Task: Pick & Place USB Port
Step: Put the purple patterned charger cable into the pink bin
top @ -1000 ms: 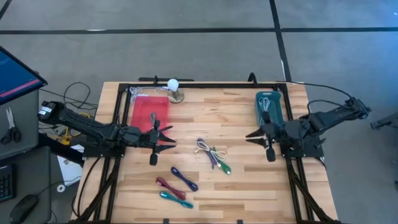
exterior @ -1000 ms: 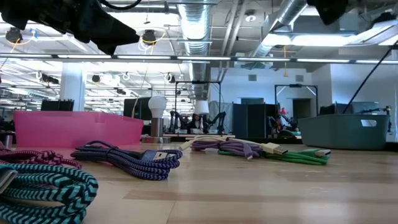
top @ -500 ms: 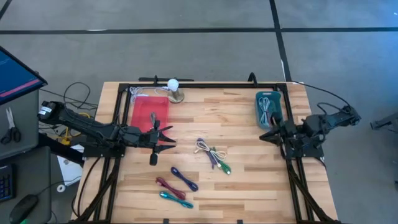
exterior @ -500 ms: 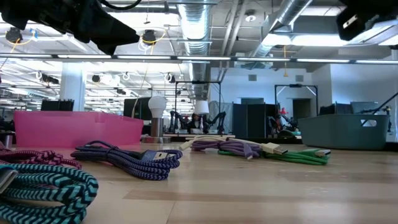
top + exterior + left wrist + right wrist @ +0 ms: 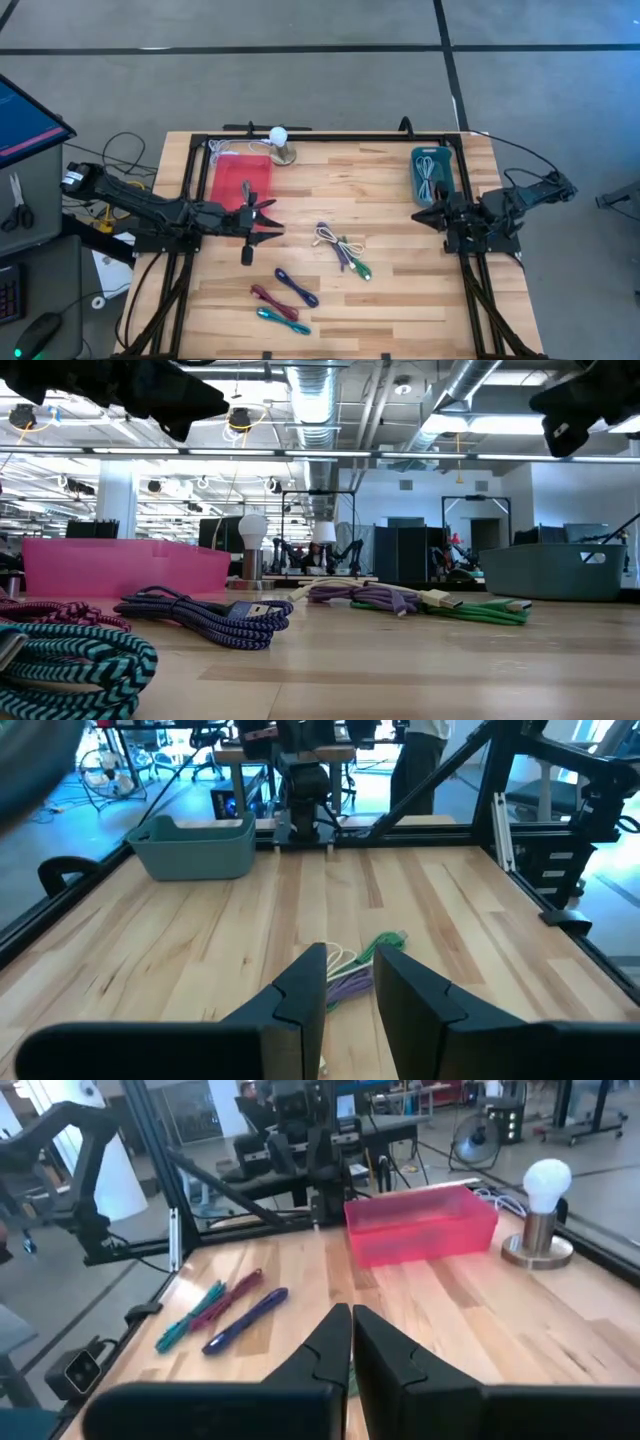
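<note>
Several coiled USB cables lie flat on the wooden table: a white, purple and green bundle in the middle, and nearer the near edge a blue-purple one, a magenta one and a teal one. A white cable lies in the grey-teal bin. My left gripper hovers open beside the pink bin, left of the bundle. My right gripper is shut and empty, just in front of the grey-teal bin.
A lamp with a white bulb stands at the far edge next to the pink bin. A black frame rail runs around the table. Bare wood lies between the cable bundle and my right gripper.
My right arm has drawn back from over the grey-teal bin toward the table's right edge and come down lower; the white cable in the bin now shows. My left arm and the cables have kept still.
</note>
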{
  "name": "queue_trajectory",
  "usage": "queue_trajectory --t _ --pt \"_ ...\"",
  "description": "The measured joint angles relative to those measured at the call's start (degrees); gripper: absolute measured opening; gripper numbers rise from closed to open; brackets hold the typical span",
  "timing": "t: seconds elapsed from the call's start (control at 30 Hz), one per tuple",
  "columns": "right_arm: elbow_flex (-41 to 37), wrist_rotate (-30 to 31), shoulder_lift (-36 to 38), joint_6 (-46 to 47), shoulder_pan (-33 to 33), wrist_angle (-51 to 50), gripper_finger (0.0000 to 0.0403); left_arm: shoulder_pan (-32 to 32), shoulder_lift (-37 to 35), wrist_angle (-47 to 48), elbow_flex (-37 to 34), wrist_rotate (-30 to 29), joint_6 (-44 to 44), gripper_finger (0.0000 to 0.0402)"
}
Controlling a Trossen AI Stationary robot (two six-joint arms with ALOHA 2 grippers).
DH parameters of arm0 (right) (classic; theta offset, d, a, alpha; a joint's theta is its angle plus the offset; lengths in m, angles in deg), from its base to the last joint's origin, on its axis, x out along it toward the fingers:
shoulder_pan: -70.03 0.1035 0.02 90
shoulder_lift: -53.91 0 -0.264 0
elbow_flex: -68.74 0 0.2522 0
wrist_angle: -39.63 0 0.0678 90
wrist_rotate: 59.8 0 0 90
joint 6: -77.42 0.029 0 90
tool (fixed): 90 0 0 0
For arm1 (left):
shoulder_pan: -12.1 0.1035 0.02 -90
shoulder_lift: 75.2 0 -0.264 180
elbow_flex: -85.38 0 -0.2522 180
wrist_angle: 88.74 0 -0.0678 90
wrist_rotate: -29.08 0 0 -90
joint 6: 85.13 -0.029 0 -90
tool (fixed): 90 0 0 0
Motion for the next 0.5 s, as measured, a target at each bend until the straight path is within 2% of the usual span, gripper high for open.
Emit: queue_trajectory --t 0.3,0.5 --pt "0.0 0.0 0.0 -0.8 0.0 0.7 0.0007 -0.2 9.7 1.7 5.8 3.6 -8.2 0.0083" --pt "0.0 0.2 0.0 -0.8 0.0 0.6 0.0008 -0.2 18.0 16.2 13.8 4.4 -7.5 0.0083"
